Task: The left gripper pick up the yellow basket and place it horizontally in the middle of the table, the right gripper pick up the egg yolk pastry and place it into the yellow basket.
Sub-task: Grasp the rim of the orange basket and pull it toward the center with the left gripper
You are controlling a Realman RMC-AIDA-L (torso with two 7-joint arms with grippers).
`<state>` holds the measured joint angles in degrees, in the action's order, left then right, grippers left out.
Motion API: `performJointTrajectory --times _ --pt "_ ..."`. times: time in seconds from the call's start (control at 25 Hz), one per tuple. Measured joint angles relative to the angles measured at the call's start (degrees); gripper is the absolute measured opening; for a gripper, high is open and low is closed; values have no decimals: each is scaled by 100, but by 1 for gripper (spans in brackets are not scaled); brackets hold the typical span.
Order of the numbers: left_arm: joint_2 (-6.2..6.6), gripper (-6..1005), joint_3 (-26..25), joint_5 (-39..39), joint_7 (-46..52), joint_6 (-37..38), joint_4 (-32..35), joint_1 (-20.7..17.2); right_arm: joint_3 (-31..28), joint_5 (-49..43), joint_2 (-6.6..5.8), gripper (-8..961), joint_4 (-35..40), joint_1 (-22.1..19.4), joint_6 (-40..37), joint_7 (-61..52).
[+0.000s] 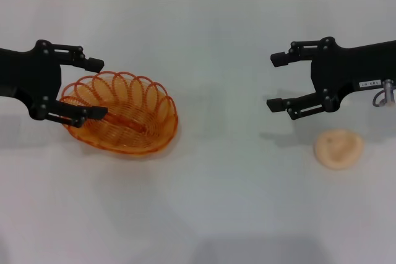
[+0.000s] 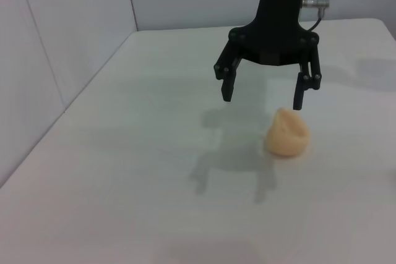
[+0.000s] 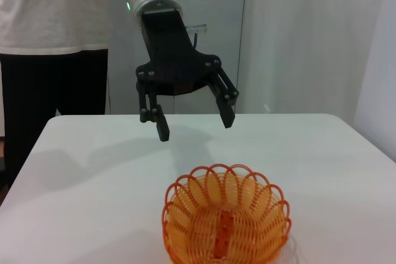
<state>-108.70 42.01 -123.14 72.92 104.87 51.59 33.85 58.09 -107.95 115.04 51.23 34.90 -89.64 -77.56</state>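
Observation:
The yellow basket (image 1: pixel 127 115) sits upright on the white table (image 1: pixel 210 202), left of centre; it also shows in the right wrist view (image 3: pixel 226 224). My left gripper (image 1: pixel 96 88) is open and empty, its fingers spread over the basket's left end; the right wrist view shows the left gripper (image 3: pixel 195 128) hovering above and beyond the basket. The egg yolk pastry (image 1: pixel 338 148) lies on the table at the right and shows in the left wrist view (image 2: pixel 287 133). My right gripper (image 1: pixel 273 82) is open and empty, raised just behind and left of the pastry; it also shows in the left wrist view (image 2: pixel 262 100).
A person (image 3: pixel 49 60) in a light top and dark trousers stands beyond the table's left end. A wall (image 2: pixel 62 29) runs along the table's far edge. Bare table lies between the basket and the pastry.

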Motion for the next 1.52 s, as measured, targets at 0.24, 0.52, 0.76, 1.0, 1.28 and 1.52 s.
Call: performJointTrajectory --times 0.24,0.52,0.76,1.0,1.28,1.52 --pt "-24 825 -4 0 -11 -49 0 -1 7 -3 3 843 1 0 39 3" --pt "-28 823 -4 0 -15 -49 0 -2 4 -9 9 843 1 0 111 4" --pt "-26 822 0 -1 -2 -71 0 -2 22 -16 9 843 -21 0 146 8" --pt "-29 820 -28 8 147 -242 1 -2 -7 14 18 842 -69 -13 209 69" --pt "-288 819 -124 92 1144 -887 685 -165 -12 25 21 842 -85 -28 317 153" --pt "-539 818 -78 -425 2714 -1222 1614 -288 -9 31 27 842 -87 -32 419 216"
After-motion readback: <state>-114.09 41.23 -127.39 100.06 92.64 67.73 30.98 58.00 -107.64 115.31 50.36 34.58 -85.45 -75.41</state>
